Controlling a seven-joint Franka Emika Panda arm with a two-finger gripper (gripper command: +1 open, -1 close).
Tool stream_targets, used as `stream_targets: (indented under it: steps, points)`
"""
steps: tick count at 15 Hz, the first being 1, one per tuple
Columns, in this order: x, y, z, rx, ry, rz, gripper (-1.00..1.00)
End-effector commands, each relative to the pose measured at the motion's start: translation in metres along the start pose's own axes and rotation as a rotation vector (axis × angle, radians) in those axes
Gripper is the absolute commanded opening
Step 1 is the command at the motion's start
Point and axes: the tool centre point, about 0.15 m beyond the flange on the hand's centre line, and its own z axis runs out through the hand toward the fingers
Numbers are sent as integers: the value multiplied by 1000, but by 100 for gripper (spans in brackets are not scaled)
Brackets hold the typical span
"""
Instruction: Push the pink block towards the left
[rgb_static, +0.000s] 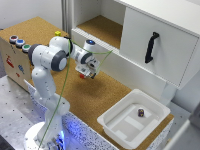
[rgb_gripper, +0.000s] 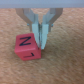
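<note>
Fingers (rgb_gripper: 44, 35) on your hand (rgb_gripper: 38, 34) look nearly pressed together, pinching nothing, tips touching the pink block (rgb_gripper: 27, 46) on the cork worktop (rgb_static: 100, 95). Exterior view shows that block under the hand, well apart from the white bin (rgb_static: 112, 122).

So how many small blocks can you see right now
3. The pink block sits on the cork at the gripper, a yellow cube lies on the far cork surface, and a dark block is in the white bin. Others may be hidden.

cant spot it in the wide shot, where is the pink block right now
The pink block lies on the cork tabletop directly under the pincer, touching its fingertips in the wrist view; in the exterior view it shows just below the pincer, just before the white drawer front.
</note>
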Motion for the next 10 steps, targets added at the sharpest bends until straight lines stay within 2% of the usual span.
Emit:
stream_targets:
  steps: [1,3,5,6,10]
  points:
    - [11,-11,-20,2,-12,-51,-100]
    - [3,-8,-45,18,-16,-76,-100]
    - [-6,-16,-54,29,-26,-121,-100]
    - [-9,-21,-54,34,-30,-138,100]
    - [-18,-33,-38,77,-43,-204,100]
